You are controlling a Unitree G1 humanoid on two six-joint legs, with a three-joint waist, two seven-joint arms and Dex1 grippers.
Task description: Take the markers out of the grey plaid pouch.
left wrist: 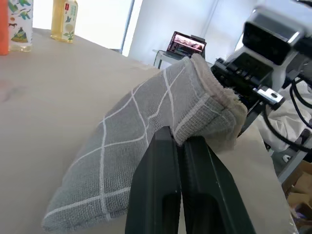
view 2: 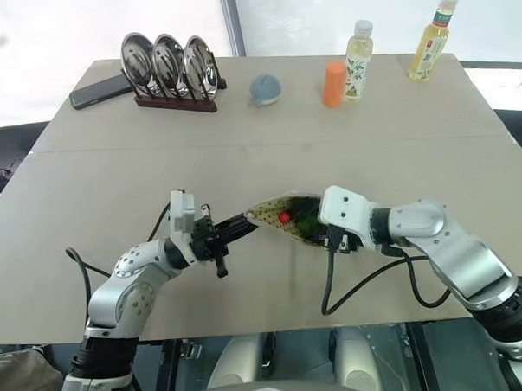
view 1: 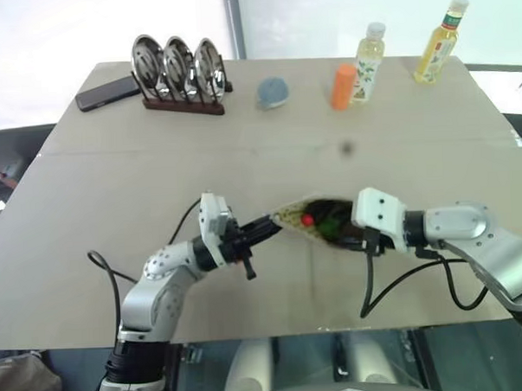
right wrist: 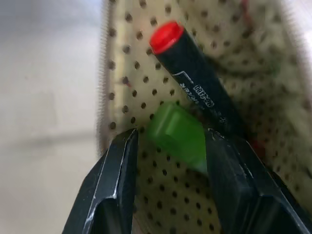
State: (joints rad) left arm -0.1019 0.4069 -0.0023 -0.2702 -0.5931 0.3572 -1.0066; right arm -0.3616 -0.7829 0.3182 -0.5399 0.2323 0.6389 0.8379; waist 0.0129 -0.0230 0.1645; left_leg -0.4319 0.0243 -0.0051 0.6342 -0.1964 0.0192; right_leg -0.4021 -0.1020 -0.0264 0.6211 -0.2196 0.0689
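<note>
dark marker [right wrist: 200, 83] with white print, unreadable, beside green marker [right wrist: 178, 134]

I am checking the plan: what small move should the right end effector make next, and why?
Probably close on the green marker. The right end effector is open inside the grey plaid pouch, its fingers on either side of that marker, while the left end effector pinches the pouch's edge.

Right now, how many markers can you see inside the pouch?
2: a dark marker with a red cap and a green marker beside it, both lying in the open grey plaid pouch. More may be hidden deeper inside.
</note>
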